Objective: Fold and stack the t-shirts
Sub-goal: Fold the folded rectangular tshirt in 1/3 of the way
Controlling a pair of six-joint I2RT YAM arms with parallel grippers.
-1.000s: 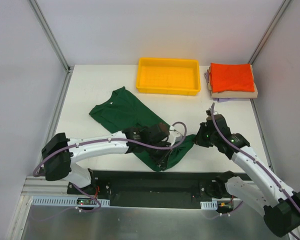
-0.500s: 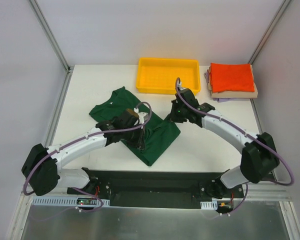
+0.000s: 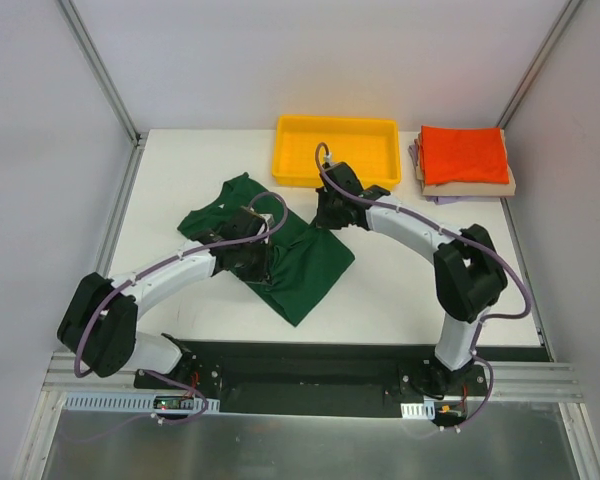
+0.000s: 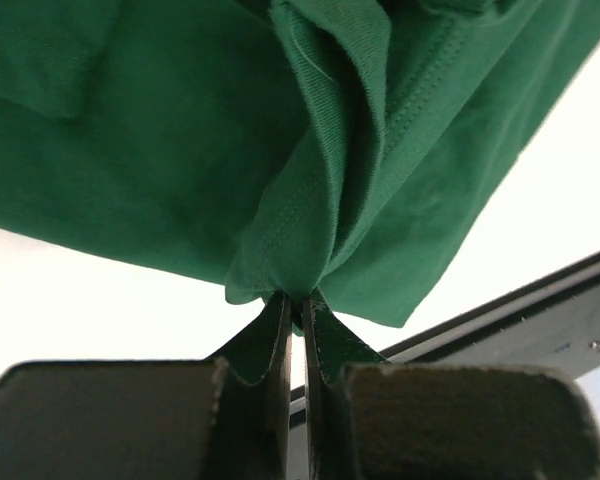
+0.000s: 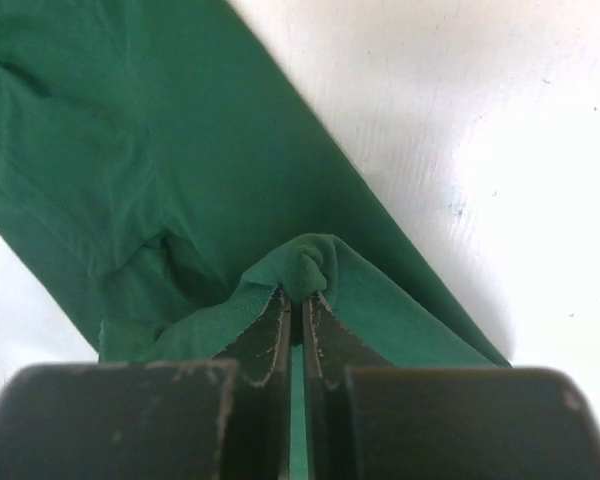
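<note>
Pinching a bunched fold of the dark green t-shirt (image 3: 305, 270), the left hand (image 4: 292, 300) has its fingers drawn narrow, with cloth caught between the tips. The right hand (image 5: 296, 296) is likewise clamped on a small knot of the same cloth. The shirt lies partly doubled over near mid-desk (image 3: 420, 290), collar end toward the far left. The left hand sits over the shirt's middle. The right hand is at its far edge, just in front of the yellow tray (image 3: 335, 183). The folded stack (image 3: 463, 157), orange-red on top with tan and lavender beneath, sits at the far right corner beside the tray.
</note>
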